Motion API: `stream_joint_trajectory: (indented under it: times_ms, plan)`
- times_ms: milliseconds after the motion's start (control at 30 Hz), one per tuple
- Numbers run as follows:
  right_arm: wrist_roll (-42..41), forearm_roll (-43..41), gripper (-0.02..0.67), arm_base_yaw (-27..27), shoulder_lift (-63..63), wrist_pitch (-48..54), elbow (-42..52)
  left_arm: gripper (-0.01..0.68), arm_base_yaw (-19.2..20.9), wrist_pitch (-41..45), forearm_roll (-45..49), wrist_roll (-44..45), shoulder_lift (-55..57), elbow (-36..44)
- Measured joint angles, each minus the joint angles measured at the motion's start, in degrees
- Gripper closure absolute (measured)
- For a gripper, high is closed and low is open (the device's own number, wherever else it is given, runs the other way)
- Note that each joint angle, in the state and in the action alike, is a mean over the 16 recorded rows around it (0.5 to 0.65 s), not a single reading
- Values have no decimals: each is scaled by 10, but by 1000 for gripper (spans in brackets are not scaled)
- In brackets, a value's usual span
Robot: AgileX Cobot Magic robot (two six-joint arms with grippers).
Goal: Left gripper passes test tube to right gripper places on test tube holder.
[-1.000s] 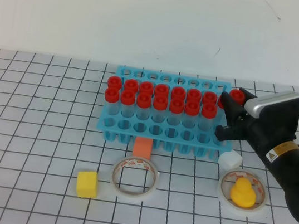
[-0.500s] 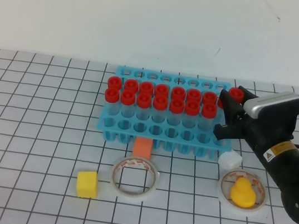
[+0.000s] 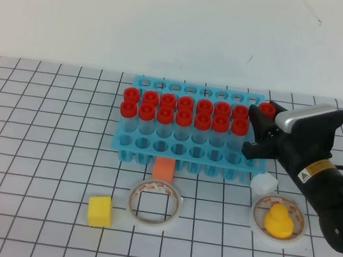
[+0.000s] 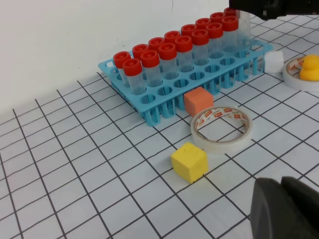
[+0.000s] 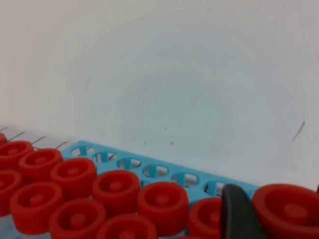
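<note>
Red-capped tubes, fifteen in two rows, stood in one blue test tube holder (image 3: 188, 145). A sixteenth test tube (image 3: 266, 108) sat clamped between the right tool's (image 3: 254, 129) fingers at the holder's right edge.

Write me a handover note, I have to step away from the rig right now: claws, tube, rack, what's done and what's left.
Right claw: closed on the test tube, red cap up, at the right end of the blue rack.
Left claw: shut, empty, low over the table, away from the rack.
Done: the handoff; the tube is in the right claw alone. Two rows of capped tubes already stand in the rack.
Left: lower the tube into a free hole at the rack's right end, open the claw, pull back.
</note>
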Motion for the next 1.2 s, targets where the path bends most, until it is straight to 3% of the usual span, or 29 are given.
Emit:
stream_joint_trajectory:
  times_ms: [433,967,1067,1200]
  plan:
    - [2,-1,364,0,3,9,-1,674,0,0,0,0,0,0]
    - [27,8,259,0,-10,11,12,674,0,0,0,0,0,0]
    - [35,-2,273,0,-34,12,29,674,0,0,0,0,0,0]
    - [46,-32,345,0,-92,14,63,674,0,0,0,0,0,0]
